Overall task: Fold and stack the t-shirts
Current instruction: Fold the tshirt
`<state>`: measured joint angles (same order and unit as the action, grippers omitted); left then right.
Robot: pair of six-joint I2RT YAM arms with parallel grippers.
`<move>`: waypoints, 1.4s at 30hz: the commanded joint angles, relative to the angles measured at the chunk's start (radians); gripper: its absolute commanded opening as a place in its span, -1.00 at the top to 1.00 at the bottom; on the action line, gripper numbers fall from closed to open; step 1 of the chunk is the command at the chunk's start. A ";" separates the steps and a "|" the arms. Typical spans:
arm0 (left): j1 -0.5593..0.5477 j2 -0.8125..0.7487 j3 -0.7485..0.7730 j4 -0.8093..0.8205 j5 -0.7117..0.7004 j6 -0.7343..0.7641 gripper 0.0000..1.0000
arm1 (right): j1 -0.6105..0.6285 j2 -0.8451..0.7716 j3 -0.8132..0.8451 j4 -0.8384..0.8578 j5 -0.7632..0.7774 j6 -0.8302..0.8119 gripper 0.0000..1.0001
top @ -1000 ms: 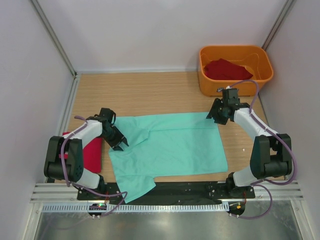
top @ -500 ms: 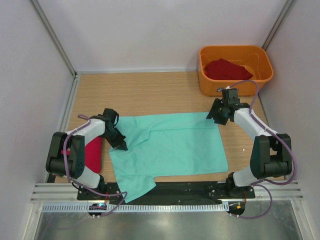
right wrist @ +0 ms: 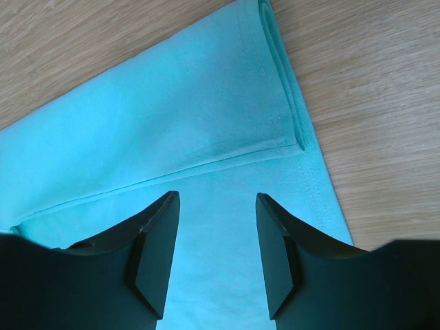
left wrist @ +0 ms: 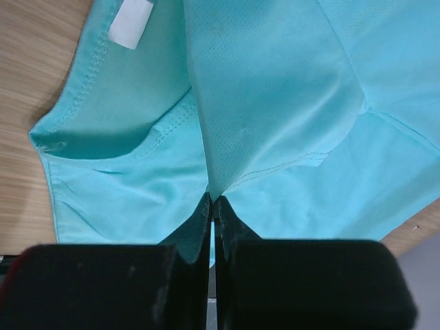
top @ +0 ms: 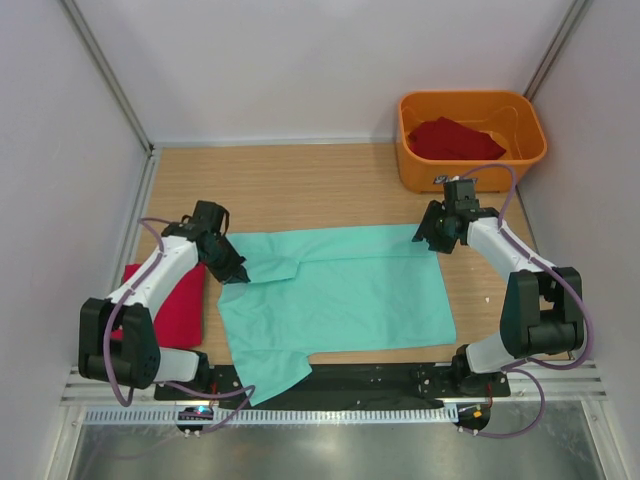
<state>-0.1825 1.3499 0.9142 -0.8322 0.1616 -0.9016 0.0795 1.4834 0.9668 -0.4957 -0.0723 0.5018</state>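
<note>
A mint-green t-shirt [top: 340,285] lies spread on the wooden table, its top edge folded over. My left gripper [top: 236,272] is shut on a sleeve fold of it near the collar; in the left wrist view the cloth [left wrist: 275,103] is pinched at the fingertips of the left gripper [left wrist: 214,201], with the white neck label [left wrist: 130,24] at the top. My right gripper [top: 426,236] hovers open over the shirt's far right corner [right wrist: 282,130], and the right gripper [right wrist: 214,206] holds nothing. A folded deep red t-shirt [top: 170,305] lies at the left. Another red t-shirt [top: 455,138] sits in the tub.
An orange plastic tub [top: 410,150] stands at the back right corner. White walls close in the table on three sides. A metal rail [top: 330,395] runs along the near edge by the arm bases.
My left gripper closed on the sleeve fold and pulled it up. The right arm stayed where it was.
</note>
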 commanded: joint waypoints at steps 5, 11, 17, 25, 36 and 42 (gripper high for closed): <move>-0.008 -0.072 -0.035 -0.062 0.013 0.010 1.00 | 0.005 -0.011 0.003 -0.006 0.011 0.014 -0.09; -0.008 -0.100 -0.074 -0.074 0.038 -0.002 1.00 | 0.005 -0.017 -0.014 -0.007 0.019 0.017 -0.09; -0.008 -0.103 -0.090 -0.068 0.036 0.001 1.00 | 0.005 -0.020 -0.028 0.000 0.023 0.024 -0.09; -0.008 -0.089 -0.081 -0.022 0.078 0.016 1.00 | 0.005 -0.014 -0.060 0.035 -0.024 0.037 -0.06; -0.008 0.017 0.118 0.005 0.001 0.115 1.00 | 0.423 0.138 -0.033 0.495 -0.422 0.219 -0.13; -0.008 0.115 0.163 0.067 -0.052 0.165 1.00 | 0.584 0.340 0.094 0.614 -0.423 0.308 0.07</move>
<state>-0.1879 1.4269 1.0378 -0.8127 0.1635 -0.7856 0.6098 1.7462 0.9623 -0.0082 -0.4667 0.7162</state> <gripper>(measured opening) 0.005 0.522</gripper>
